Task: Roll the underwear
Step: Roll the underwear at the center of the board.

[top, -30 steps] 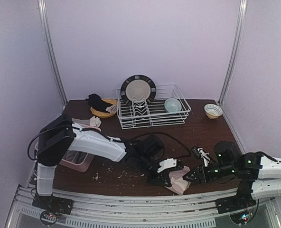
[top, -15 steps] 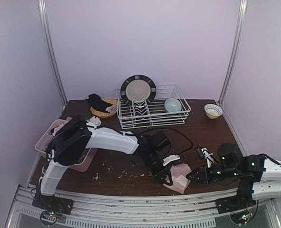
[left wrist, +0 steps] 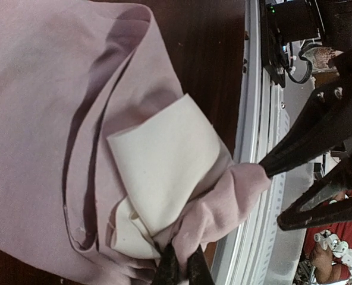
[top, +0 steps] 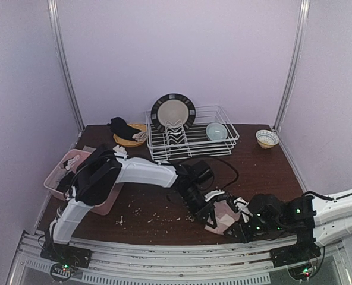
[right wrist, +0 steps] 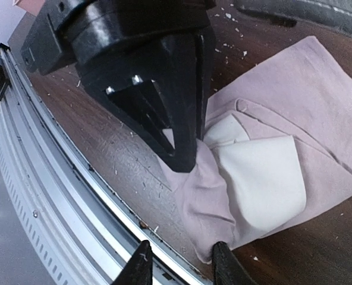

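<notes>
Crumbs [top: 141, 212] dot the dark surface [top: 265, 172] around the pale pink underwear [top: 226, 214], which lies folded at the near edge between both arms. The left pincer [left wrist: 179, 270] is clamped on a bunched fold. The right pincer [right wrist: 181, 249] stands parted, one finger [left wrist: 307, 133] touching the bunched corner. Behind are a wire dish rack [top: 223, 148] holding a plate [top: 173, 111] and a bowl [top: 216, 130], and at left a pink bin [top: 60, 172].

Lab booth: bare walls [top: 182, 53], railed table [top: 265, 172].
</notes>
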Controlling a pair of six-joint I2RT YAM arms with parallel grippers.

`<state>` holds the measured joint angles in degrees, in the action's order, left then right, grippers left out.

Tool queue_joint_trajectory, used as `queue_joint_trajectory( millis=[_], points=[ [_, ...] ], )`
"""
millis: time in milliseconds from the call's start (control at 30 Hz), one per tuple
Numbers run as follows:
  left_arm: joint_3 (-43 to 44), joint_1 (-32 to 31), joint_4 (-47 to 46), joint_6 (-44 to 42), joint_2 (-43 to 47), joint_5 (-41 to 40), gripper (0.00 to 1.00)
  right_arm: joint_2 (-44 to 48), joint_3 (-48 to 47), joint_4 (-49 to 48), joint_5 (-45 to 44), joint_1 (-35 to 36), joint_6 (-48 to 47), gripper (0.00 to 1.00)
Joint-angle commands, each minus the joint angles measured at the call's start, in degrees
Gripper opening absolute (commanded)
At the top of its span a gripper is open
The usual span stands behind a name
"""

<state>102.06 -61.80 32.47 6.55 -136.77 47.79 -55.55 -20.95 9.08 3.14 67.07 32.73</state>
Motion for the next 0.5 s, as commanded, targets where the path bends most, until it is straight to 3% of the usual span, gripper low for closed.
queue_joint_trajectory(
  millis=[0, 233, 467],
  points=[
    [1.8, 0.7, 3.2, 1.7, -3.0, -1.2, 0.0, -4.1, -4.7, -0.8, -9.6, 1.1, -1.6, 0.34],
    [1.7, 1.4, 3.7, 2.4, -3.2, -1.6, 0.0, -12.2, -6.3, 0.2, -13.9, -0.1, 0.5, 0.31],
    [0.7, 1.5, 2.6, 3.2, -2.6, -2.3, 0.0, -15.0, -3.8, 0.1, -13.9, -1.3, 6.3, 0.13]
  ],
)
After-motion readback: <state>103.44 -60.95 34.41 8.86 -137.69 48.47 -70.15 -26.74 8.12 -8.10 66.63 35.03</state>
